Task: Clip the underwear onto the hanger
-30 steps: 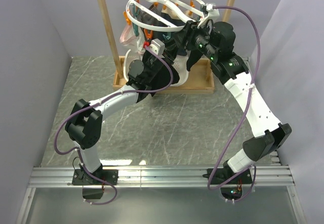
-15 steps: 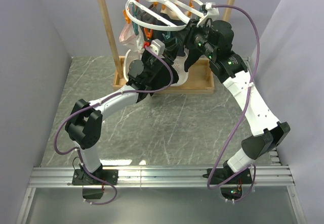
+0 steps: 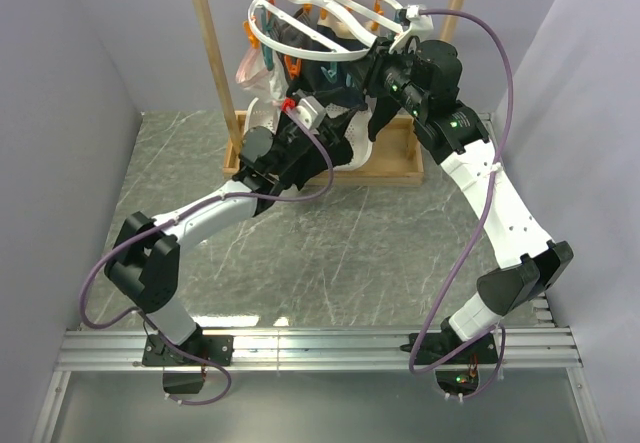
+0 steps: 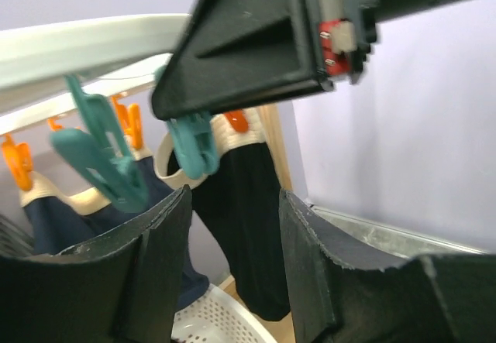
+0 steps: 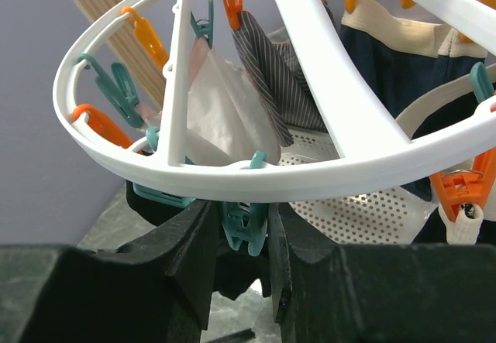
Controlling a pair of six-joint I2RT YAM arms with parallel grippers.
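The round white hanger (image 3: 325, 23) hangs by its hook from the wooden rack, with orange and teal clips under its rim (image 5: 232, 174). My right gripper (image 3: 378, 71) is at the rim's near right side. In the right wrist view its fingers (image 5: 203, 238) are shut on a teal clip (image 5: 246, 227) just under the rim. The black underwear (image 4: 244, 234) hangs below a teal clip (image 4: 191, 145) by a pale waistband, and shows under the hanger from above (image 3: 342, 128). My left gripper (image 3: 325, 123) is open and empty, just in front of the hanging fabric.
The wooden frame rack (image 3: 215, 73) stands at the back with its base tray (image 3: 395, 163). A white perforated basket (image 5: 364, 204) sits under the hanger. A pale pink garment (image 3: 252, 68), a striped one (image 5: 275, 80) and a navy one (image 5: 403, 72) hang from other clips.
My left arm has drawn back down and to the left, away from the hanger. My right gripper has barely moved at the rim.
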